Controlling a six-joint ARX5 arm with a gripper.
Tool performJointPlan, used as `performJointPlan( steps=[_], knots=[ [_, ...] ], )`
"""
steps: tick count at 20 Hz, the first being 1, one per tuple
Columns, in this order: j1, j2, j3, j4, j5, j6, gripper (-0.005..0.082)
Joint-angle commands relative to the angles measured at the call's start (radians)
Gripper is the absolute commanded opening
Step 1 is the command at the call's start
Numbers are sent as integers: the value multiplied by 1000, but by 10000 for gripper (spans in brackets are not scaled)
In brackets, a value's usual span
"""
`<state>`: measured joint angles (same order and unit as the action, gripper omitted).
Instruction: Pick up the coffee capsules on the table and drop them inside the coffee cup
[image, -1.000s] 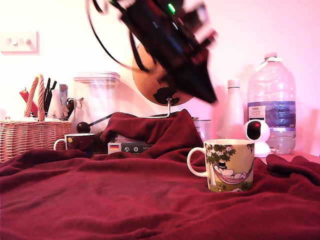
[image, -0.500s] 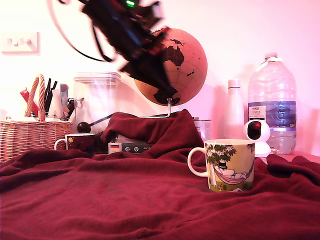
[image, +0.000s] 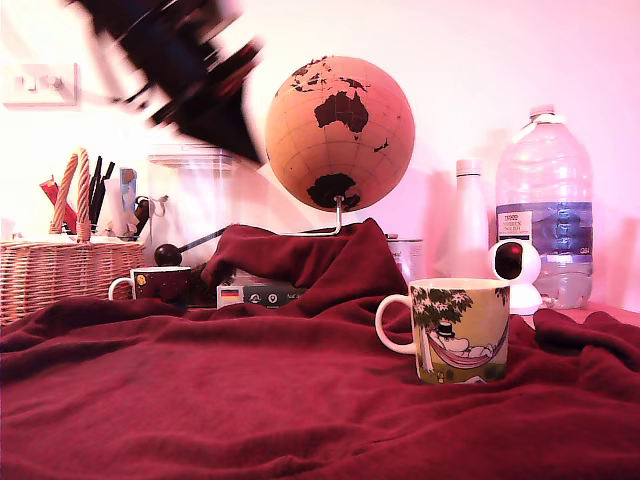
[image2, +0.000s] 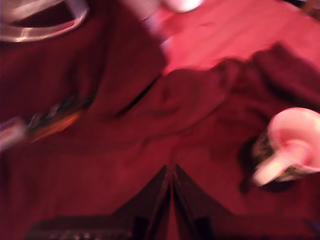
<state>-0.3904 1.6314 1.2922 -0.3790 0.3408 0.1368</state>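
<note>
The coffee cup (image: 460, 330), pale with a green tree and a figure in a hammock, stands upright on the table's dark red blanket (image: 250, 400) at the exterior view's right, handle to the left. It also shows in the wrist view, the cup (image2: 292, 145) blurred, its inside not readable. My gripper (image: 240, 145) is a dark motion-blurred shape high at the exterior view's upper left, far from the cup. In the wrist view the gripper (image2: 171, 172) has its fingers pressed together above the blanket, nothing seen between them. The coffee capsules are out of view.
A globe (image: 340, 130) stands at the back centre above a raised blanket fold (image: 300, 260). A wicker basket (image: 60, 270), a small dark mug (image: 160, 285) and a clear container (image: 195, 200) sit back left. A water bottle (image: 545, 210), white bottle (image: 468, 230) and white camera (image: 513, 265) stand back right.
The arm has swung from above the cup at the exterior view's right across to the upper left, uncovering the globe. The cup has not moved.
</note>
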Motion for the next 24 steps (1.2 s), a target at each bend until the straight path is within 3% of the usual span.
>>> performJointPlan(
  steps=[1, 13, 24],
  knots=[
    [32, -63, -100, 66, 1, -37, -22],
    [293, -280, -546, 358, -31, -154, -22],
    [330, -541, -898, 547, -136, -183, -22]
  ],
)
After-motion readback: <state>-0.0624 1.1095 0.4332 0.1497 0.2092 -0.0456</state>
